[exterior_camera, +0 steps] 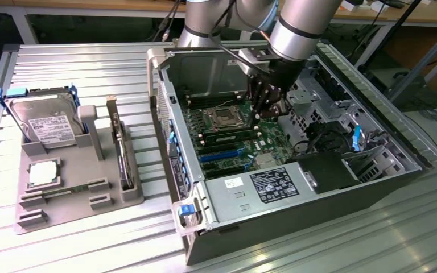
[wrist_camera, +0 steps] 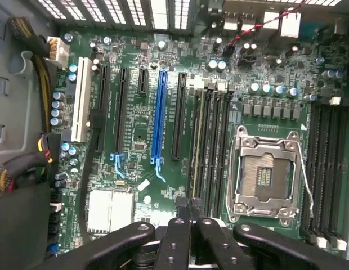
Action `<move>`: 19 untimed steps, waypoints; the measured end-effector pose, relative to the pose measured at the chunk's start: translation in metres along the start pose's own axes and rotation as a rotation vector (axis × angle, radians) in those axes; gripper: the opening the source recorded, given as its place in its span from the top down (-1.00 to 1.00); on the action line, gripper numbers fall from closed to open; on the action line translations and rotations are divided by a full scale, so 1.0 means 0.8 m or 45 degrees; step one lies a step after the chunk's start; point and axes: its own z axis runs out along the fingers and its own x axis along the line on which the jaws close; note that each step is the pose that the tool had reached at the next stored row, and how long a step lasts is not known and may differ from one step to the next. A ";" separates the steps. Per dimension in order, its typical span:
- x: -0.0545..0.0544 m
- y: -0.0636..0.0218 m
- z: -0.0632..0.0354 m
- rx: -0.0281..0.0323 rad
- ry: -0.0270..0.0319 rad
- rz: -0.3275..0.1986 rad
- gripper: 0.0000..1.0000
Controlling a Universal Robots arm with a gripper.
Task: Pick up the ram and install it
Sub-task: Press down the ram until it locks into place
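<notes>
here the pincer (exterior_camera: 266,114) is seen shut tight, and nothing is held in it. it is hung inside the open computer case (exterior_camera: 295,199), just over the green board (wrist_camera: 138,121). the ram (exterior_camera: 230,138) is seen standing in a long slot right beside the square socket (wrist_camera: 267,174), near the pincer tips.

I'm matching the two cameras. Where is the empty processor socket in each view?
Exterior view: the processor socket sits inside the open case, at the exterior view's left of the gripper.
Wrist view: the processor socket lies between two banks of memory slots.
Shared landmark: the long blue expansion slot.
</notes>
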 end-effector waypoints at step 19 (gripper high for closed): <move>-0.009 -0.035 0.033 -0.0031 0.0188 0.028 0.79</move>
